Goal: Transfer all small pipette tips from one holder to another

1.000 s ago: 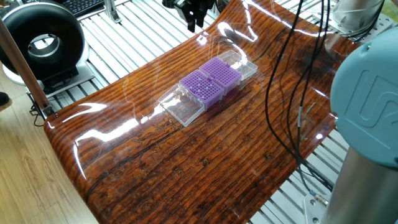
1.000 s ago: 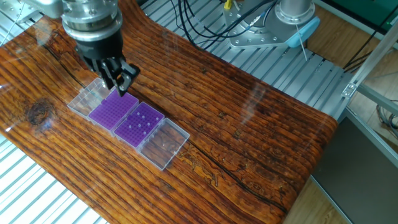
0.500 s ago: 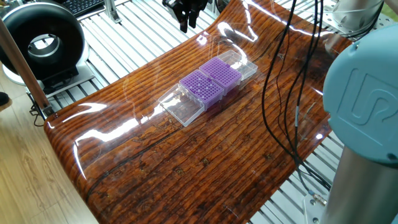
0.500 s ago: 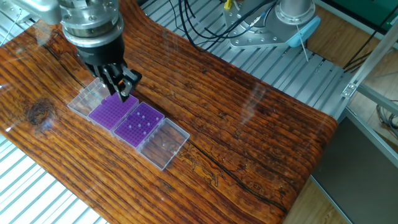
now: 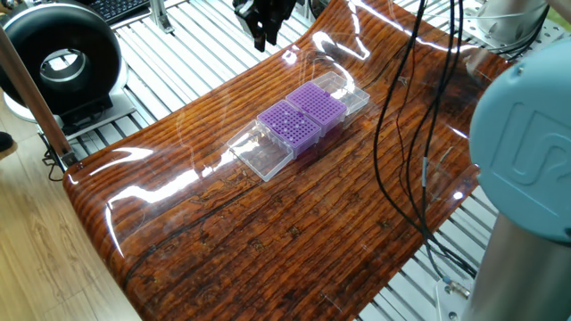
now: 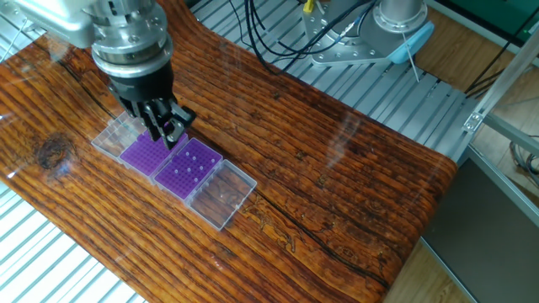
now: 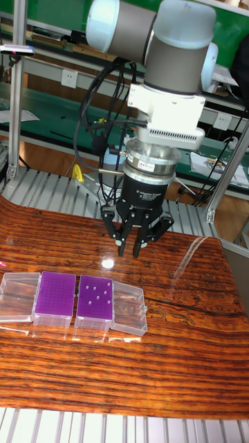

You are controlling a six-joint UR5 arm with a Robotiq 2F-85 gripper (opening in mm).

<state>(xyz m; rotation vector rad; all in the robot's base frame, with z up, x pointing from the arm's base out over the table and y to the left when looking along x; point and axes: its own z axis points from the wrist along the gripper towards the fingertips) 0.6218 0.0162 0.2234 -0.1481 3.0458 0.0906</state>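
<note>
Two purple holders sit side by side in clear lidded boxes. The right holder (image 7: 95,299) (image 6: 190,167) (image 5: 289,124) carries several small white pipette tips (image 7: 97,293). The left holder (image 7: 55,294) (image 6: 150,153) (image 5: 318,102) shows only bare holes. My gripper (image 7: 128,255) (image 6: 168,135) (image 5: 261,37) hangs above the seam between the two holders. Its fingers point down with a narrow gap, and I see nothing between them.
Clear open lids (image 7: 128,309) (image 7: 18,288) lie flat at both outer ends of the boxes. The wood-grain sheet (image 6: 337,194) curls up at its far edge. Cables (image 5: 401,134) hang over the table, and a black round device (image 5: 61,61) stands off the sheet.
The gripper has shifted from above the bare holder toward the holder with tips, and sits a little lower. The holders and tips have not moved.
</note>
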